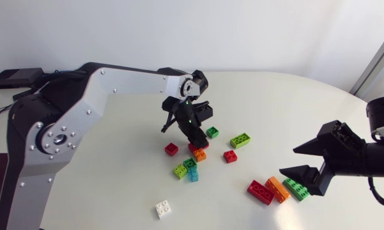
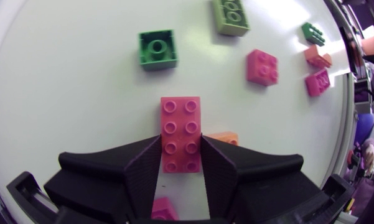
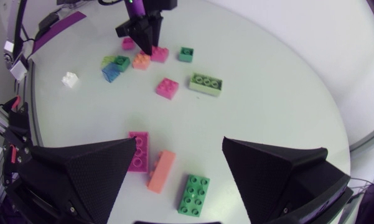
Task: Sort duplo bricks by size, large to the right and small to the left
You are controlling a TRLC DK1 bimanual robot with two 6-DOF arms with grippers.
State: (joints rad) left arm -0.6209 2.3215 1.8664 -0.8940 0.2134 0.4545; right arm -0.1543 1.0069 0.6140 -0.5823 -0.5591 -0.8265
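Note:
My left gripper [image 1: 194, 138] stands at the table's middle, shut on a long red brick [image 2: 180, 132] that lies on the table; in the left wrist view both fingers [image 2: 143, 168] press its long sides. A small orange brick [image 2: 224, 137] lies right beside it. My right gripper [image 1: 305, 161] hangs open at the right, above three long bricks: red [image 3: 137, 151], orange [image 3: 161, 170] and green [image 3: 194, 193]. Nothing is between its fingers.
Around the left gripper lie small bricks: red [image 1: 171, 149], green [image 1: 212, 132], another red [image 1: 230, 156], and a lime, green and blue cluster [image 1: 188, 169]. A long lime brick [image 1: 241, 140] lies right of them. A white brick [image 1: 163, 209] sits near the front.

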